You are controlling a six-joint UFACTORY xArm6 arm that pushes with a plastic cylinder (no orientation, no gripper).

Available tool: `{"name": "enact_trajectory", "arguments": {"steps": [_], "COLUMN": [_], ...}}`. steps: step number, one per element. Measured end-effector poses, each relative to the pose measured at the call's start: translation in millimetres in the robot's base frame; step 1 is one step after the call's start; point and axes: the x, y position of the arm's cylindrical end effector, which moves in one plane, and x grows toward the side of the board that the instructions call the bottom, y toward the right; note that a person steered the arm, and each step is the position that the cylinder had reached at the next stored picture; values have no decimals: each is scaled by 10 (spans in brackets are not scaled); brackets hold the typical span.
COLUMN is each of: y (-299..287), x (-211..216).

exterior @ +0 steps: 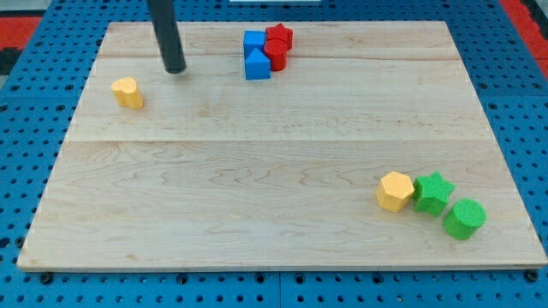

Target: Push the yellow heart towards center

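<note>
The yellow heart (128,91) lies near the board's left edge, in the upper part of the view. My tip (175,68) rests on the board just above and to the right of the heart, a short gap apart from it. The rod rises from the tip to the view's top edge.
A blue cube (253,42), blue triangle (257,65), red star (278,36) and red cylinder (276,56) cluster at top centre. A yellow hexagon (395,190), green star (432,192) and green cylinder (465,219) sit at lower right. The wooden board (282,154) lies on a blue pegboard.
</note>
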Motion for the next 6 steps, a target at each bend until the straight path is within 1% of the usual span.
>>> {"name": "enact_trajectory", "arguments": {"steps": [1, 2, 3, 4, 5, 6], "y": [-458, 8, 536, -12, -492, -415], "x": [284, 744, 932, 324, 503, 979]}}
